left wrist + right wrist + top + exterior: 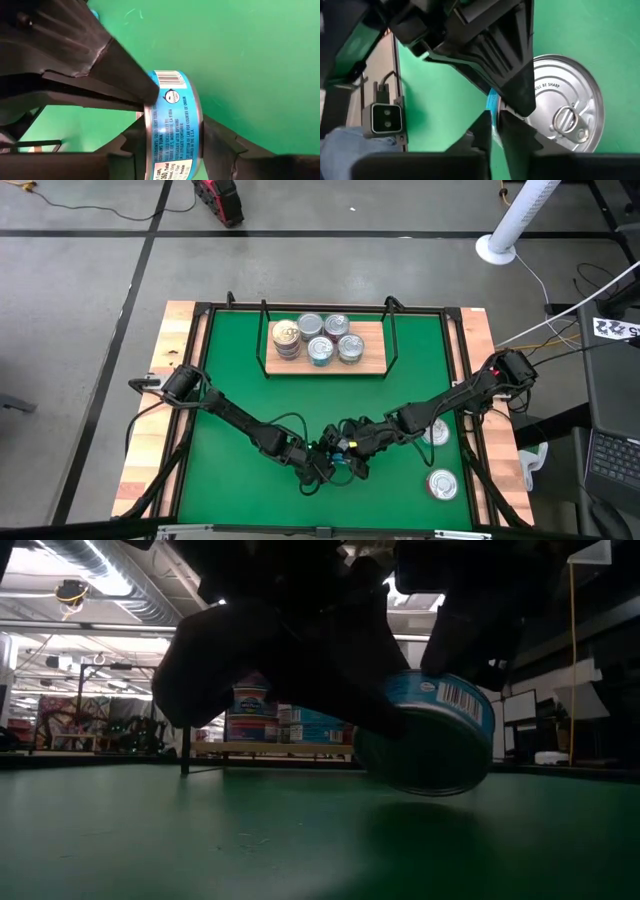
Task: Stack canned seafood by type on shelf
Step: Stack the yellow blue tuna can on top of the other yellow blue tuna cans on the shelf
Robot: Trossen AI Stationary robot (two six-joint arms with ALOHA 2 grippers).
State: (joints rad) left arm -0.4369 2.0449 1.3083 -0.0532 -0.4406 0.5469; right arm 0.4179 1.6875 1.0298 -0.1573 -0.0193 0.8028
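left tool (322, 467) — on teal tin (175, 130); right tool (348, 448) — grip unclear; tin's lid (567, 107) half hidden

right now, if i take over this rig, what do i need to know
Both grippers meet at the near middle of the green mat on one teal tin, lifted and tilted off the mat.
Left gripper: fingers either side of the tin's wall, closed on it.
Right gripper: pinching the tin's rim.
Done: tins stand in five spots on the shelf.
Left: this teal tin, plus two loose tins on the mat's right side, one partly under the right arm.
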